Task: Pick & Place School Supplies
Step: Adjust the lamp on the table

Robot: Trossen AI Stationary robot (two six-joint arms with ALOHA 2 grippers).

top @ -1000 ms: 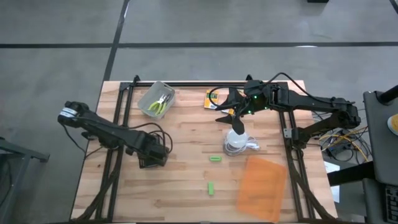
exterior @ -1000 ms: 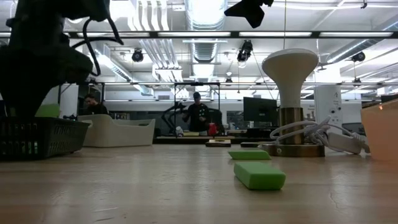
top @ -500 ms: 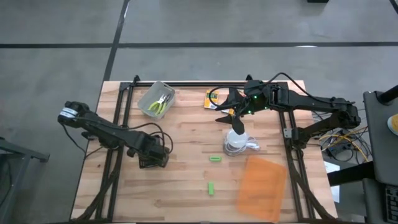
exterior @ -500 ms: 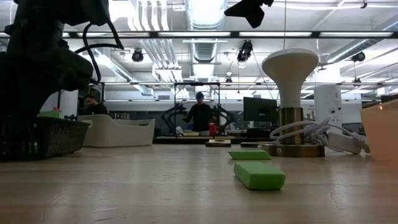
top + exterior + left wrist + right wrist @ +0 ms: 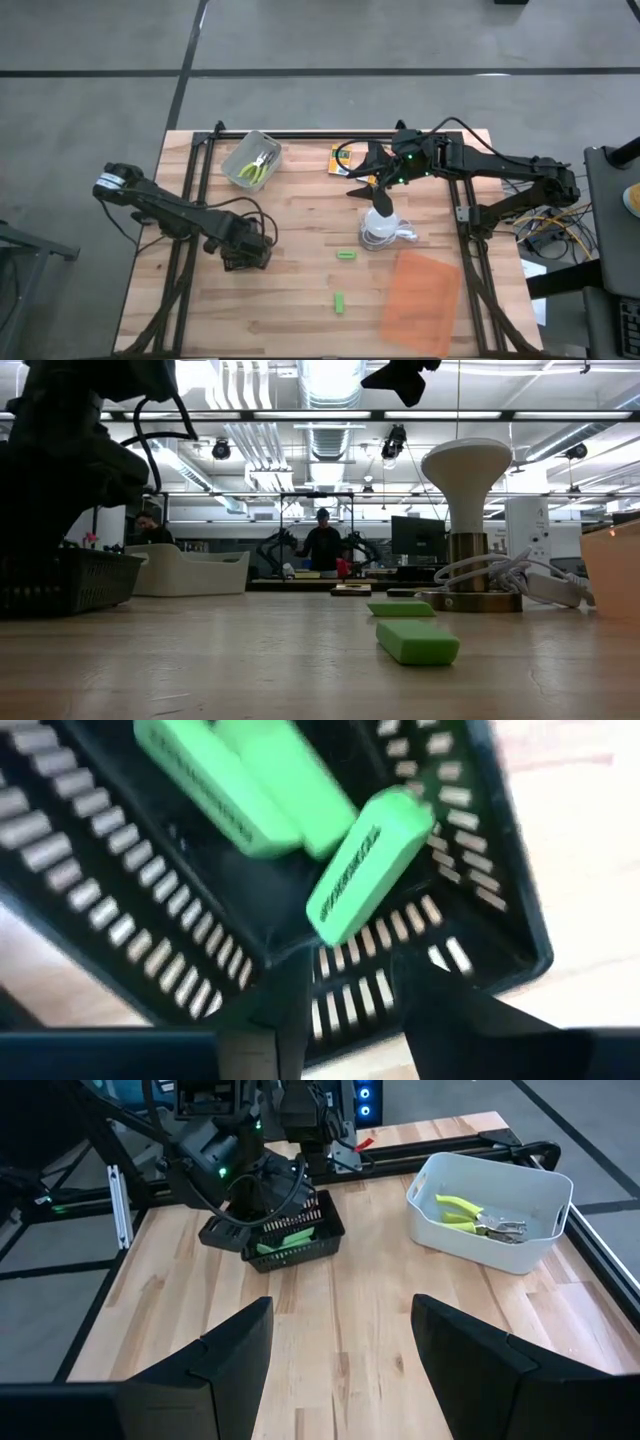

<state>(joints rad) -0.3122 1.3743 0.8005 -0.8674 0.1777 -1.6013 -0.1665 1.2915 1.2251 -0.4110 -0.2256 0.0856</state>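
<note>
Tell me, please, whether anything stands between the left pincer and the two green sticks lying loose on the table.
Only bare wood shows between the left pincer, over the black tray, and the two green sticks. The lamp stands off that path.

No wording can be made out anywhere. The stubby bright-green sticks [image 5: 365, 865] lying in the black slotted plastic tray [image 5: 120, 910] carry a line of dark print along their sides, but it is too blurred to read. The small flat orange-yellow box with a green label [image 5: 340, 160], at about 12 o'clock on the wooden table [image 5: 300, 220], shows no letters that can be told.
</note>
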